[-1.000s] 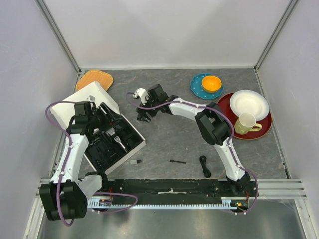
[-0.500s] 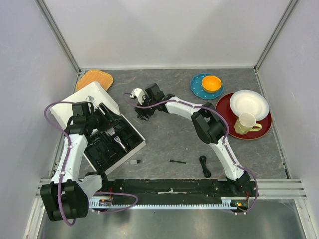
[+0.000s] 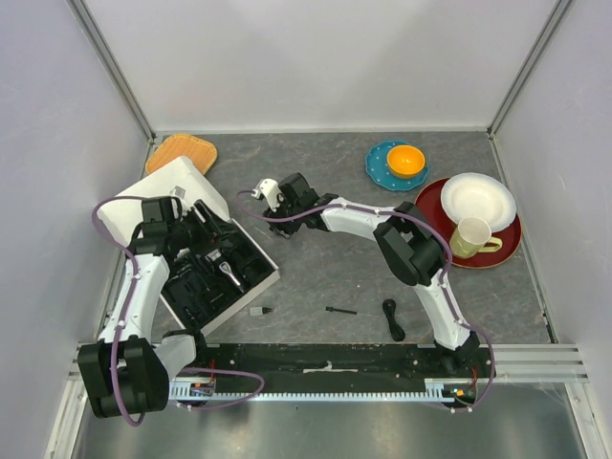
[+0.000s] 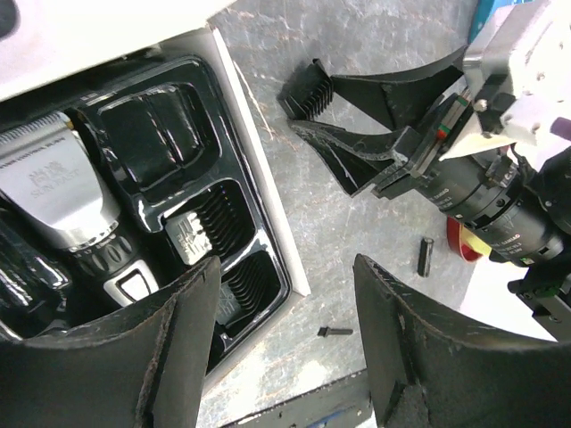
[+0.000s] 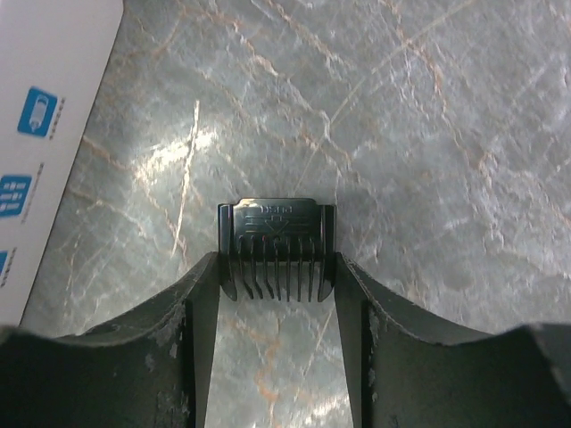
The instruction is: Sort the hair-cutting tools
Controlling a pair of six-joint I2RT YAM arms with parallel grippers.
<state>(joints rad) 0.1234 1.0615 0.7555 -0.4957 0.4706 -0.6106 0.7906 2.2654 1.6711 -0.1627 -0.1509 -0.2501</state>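
A small black comb guard (image 5: 277, 245) lies on the grey table, and my right gripper (image 5: 277, 269) is shut on it, a finger pressed on each side. In the left wrist view this guard (image 4: 305, 93) sits just right of the white box (image 4: 268, 223). My left gripper (image 4: 287, 269) hangs open over the back part of the box, by its lid, with nothing between its fingers. The black tray holds the silver-and-black clipper (image 4: 55, 192) and two comb guards (image 4: 211, 223). A thin black brush (image 3: 340, 311), a black cable piece (image 3: 392, 319) and a small bit (image 3: 260, 311) lie near the front.
An orange pad (image 3: 182, 151) lies at the back left. A teal plate (image 3: 380, 170) carries an orange bowl. A red plate (image 3: 435, 201) at the right holds a white bowl and a cup (image 3: 472, 236). The box lid (image 3: 158, 191) stands open behind the tray.
My right gripper's jaws have closed in onto the sides of the comb guard, and its wrist has shifted slightly. The left arm has barely moved.
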